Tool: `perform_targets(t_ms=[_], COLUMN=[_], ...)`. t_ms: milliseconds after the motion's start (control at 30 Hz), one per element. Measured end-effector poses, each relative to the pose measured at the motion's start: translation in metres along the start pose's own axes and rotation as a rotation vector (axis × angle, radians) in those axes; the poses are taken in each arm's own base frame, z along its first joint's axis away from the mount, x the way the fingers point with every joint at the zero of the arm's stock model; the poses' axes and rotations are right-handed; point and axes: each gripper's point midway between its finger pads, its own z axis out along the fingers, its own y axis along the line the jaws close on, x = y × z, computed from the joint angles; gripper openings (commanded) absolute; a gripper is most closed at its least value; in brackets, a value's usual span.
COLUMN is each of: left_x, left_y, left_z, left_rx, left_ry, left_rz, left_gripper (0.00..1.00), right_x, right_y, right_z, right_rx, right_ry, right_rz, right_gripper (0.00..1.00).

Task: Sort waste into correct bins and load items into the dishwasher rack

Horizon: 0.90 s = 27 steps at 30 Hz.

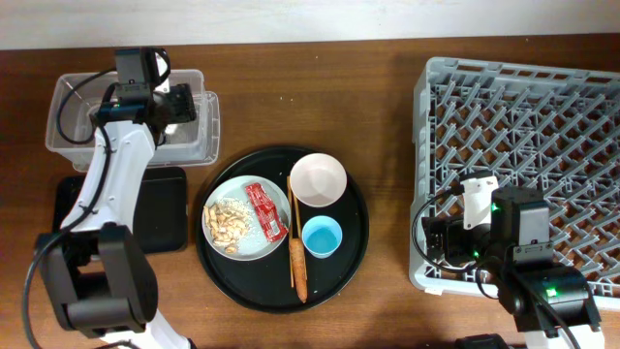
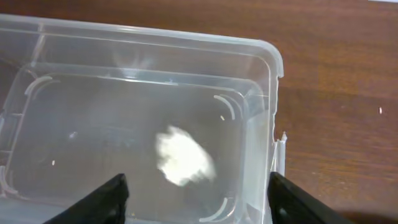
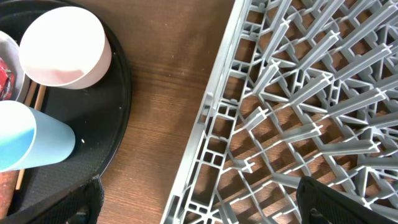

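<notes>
My left gripper (image 2: 198, 202) is open and empty above the clear tub (image 1: 68, 131). The crumpled white paper scrap (image 2: 181, 157) is falling to the tub's floor (image 2: 93, 137) between the fingers. The shallow black tray (image 1: 167, 208) sits just in front of the tub. On the round black tray (image 1: 354, 247) the grey-green plate (image 1: 215, 199) holds beige food scraps (image 1: 232, 225) and the red wrapper (image 1: 266, 210). The white-pinkish bowl (image 1: 318, 180), blue cup (image 1: 322, 237), carrot (image 1: 298, 267) and chopsticks (image 1: 290, 199) lie beside it. My right gripper (image 3: 199, 202) is open over the rack's left edge (image 3: 211, 112).
The grey dishwasher rack (image 1: 542, 107) fills the right side and holds nothing. Bare brown table (image 1: 387, 107) lies between the round tray and the rack. The bowl (image 3: 65, 46) and cup (image 3: 28, 146) show at the left of the right wrist view.
</notes>
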Motion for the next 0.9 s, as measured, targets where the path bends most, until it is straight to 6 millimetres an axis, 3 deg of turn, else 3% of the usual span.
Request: perform_targets(t_ms=[67, 133, 167, 200, 267, 367, 533, 900], left_x=[0.000, 0.029, 0.051, 0.083, 0.115, 0.160, 0.201, 0.207], left_y=[-0.002, -0.023, -0.041, -0.076, -0.109, -0.151, -0.151, -0.146], left_z=[-0.007, -0.022, -0.034, -0.051, -0.070, -0.063, -0.028, -0.011], left_rx=[0.015, 0.133, 0.216, 0.327, 0.384, 0.370, 0.271, 0.231], left_ry=[0.018, 0.146, 0.245, 0.375, 0.505, 0.648, 0.778, 0.746], left_rz=[0.002, 0.005, 0.010, 0.037, 0.074, 0.072, 0.049, 0.055], left_gripper=[0.71, 0.71, 0.73, 0.76, 0.79, 0.79, 0.78, 0.78], right_x=[0.000, -0.001, -0.001, -0.001, 0.000, -0.001, -0.001, -0.001], right_y=[0.000, 0.000, 0.000, 0.000, 0.000, 0.000, 0.000, 0.000], right_z=[0.000, 0.000, 0.000, 0.000, 0.000, 0.000, 0.000, 0.000], right_rx=[0.000, 0.000, 0.000, 0.000, 0.000, 0.000, 0.000, 0.000], right_ry=[-0.001, -0.002, -0.004, -0.001, -0.001, -0.002, -0.001, -0.002], right_rz=[0.000, 0.000, 0.000, 0.000, 0.000, 0.000, 0.000, 0.001], right_gripper=[0.98, 0.98, 0.98, 0.98, 0.98, 0.98, 0.98, 0.99])
